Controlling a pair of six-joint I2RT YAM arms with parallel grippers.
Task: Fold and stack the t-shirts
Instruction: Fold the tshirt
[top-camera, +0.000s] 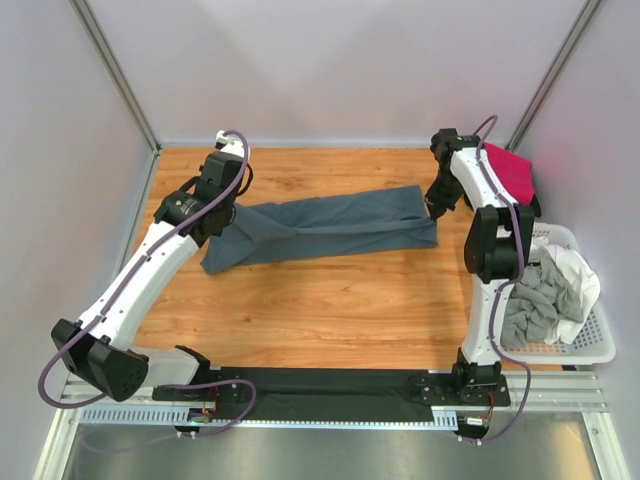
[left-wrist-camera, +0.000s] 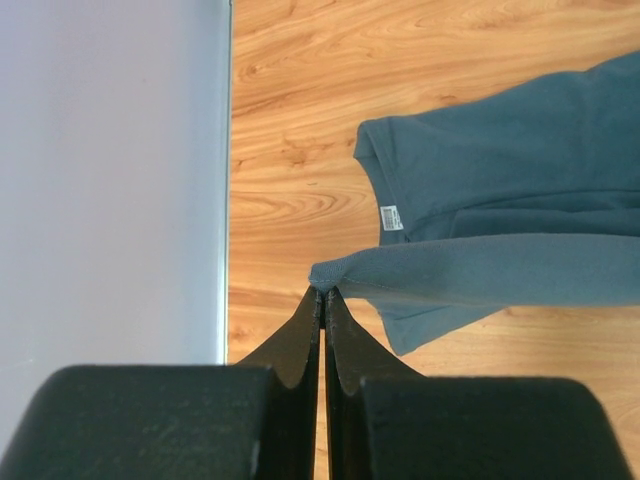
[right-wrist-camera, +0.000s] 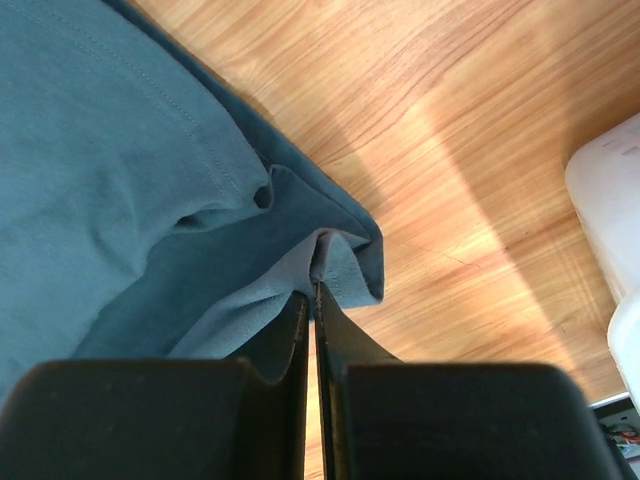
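Pinching blue-grey t-shirt (top-camera: 330, 222) at both ends: left fingers (left-wrist-camera: 298, 338) clamped on fold beside collar, right fingers (right-wrist-camera: 290, 342) clamped on bunched corner; cloth spans between them over wooden surface (top-camera: 330, 300).

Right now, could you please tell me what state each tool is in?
Left tool: closed, gripping the blue-grey t-shirt.
Right tool: closed, gripping the same t-shirt's other end.
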